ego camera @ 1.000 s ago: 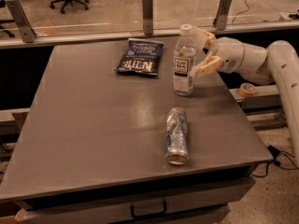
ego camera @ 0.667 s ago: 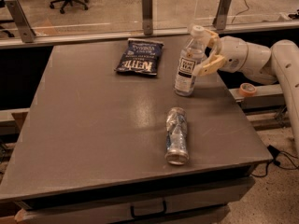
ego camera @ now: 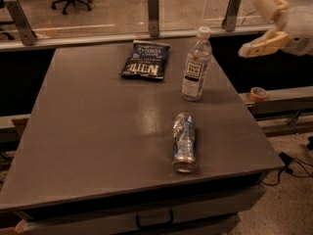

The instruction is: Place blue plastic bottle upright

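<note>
Grey bench [ego camera: 98, 146] carrying a water bottle [ego camera: 195, 67] upright at far right, a chip bag [ego camera: 145, 60] flat just left of it, a crushed bottle [ego camera: 184, 141] lying near the front. Tool [ego camera: 249, 23] raised beyond the right edge, fingers spread.

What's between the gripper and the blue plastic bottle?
Nothing visible. The gripper hangs open past the right edge of the table; only air separates it from the blue plastic bottle, standing upright. The chip bag and silver bottle lie off that line.

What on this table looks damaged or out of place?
The silver bottle lies on its side near the front edge, visibly dented. The water bottle stands upright; the open gripper hangs to its right, clear of it.
</note>
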You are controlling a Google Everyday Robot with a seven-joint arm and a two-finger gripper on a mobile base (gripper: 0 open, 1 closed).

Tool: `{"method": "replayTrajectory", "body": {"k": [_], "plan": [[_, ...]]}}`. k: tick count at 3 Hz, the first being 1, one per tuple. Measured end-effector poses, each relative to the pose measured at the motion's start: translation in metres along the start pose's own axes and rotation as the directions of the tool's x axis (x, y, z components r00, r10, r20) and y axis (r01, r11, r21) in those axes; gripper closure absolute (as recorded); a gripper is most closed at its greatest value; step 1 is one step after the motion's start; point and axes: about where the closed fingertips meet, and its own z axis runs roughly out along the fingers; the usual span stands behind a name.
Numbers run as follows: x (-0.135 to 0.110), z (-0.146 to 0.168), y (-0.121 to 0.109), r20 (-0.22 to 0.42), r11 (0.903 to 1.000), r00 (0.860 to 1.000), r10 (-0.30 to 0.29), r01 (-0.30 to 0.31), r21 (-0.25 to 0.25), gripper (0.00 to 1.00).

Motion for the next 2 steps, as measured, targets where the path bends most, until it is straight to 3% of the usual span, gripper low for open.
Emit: {"method": "replayTrajectory", "body": {"k": [1, 2], "plan": [[-0.0111, -0.0160, -0.0059, -0.007, 0.9986, 1.000, -0.015, 0.015, 0.050, 0.00], [-0.0111, -0.0158, -0.0059, -0.007, 0.9986, 1.000, -0.015, 0.015, 0.050, 0.00]]}}
